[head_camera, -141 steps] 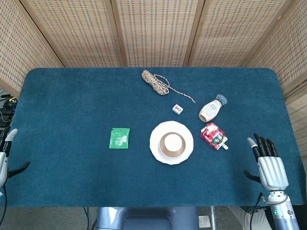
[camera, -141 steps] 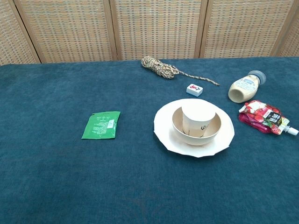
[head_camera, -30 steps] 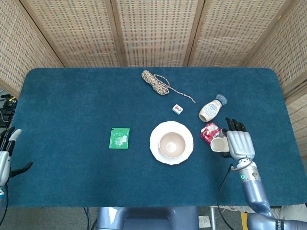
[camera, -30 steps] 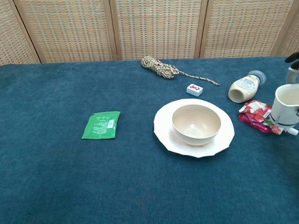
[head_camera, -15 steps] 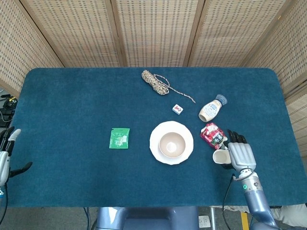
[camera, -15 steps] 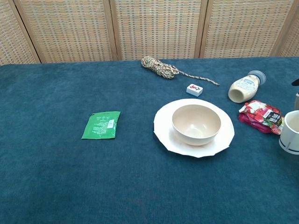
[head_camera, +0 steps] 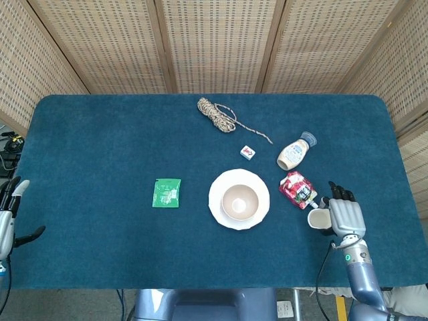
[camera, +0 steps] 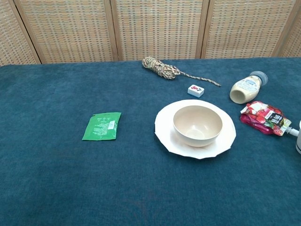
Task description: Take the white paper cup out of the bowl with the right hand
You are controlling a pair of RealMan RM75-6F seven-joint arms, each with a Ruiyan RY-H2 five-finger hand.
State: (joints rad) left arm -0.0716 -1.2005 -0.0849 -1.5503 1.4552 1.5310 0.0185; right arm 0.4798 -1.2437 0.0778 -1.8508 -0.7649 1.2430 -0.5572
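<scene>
My right hand (head_camera: 344, 217) holds the white paper cup (head_camera: 316, 219) over the blue table, right of the bowl and just below the red pouch. In the chest view only a sliver of the cup (camera: 298, 142) shows at the right edge. The cream bowl (head_camera: 239, 201) sits on its white plate (head_camera: 217, 194) at the table's middle with nothing in it; in the chest view the bowl (camera: 197, 125) is plainly bare inside. My left hand (head_camera: 8, 217) hangs at the table's left edge, fingers apart, holding nothing.
A red pouch (head_camera: 297, 188) lies right of the plate, with a tipped sauce bottle (head_camera: 295, 152) behind it. A small white tile (head_camera: 249, 152) and a coil of rope (head_camera: 217, 114) lie further back. A green packet (head_camera: 166, 192) lies left of the plate.
My right hand has carried the cup from the bowl out to the right and toward the table's front, lowering it; it has nearly left the chest view. The left hand has not moved.
</scene>
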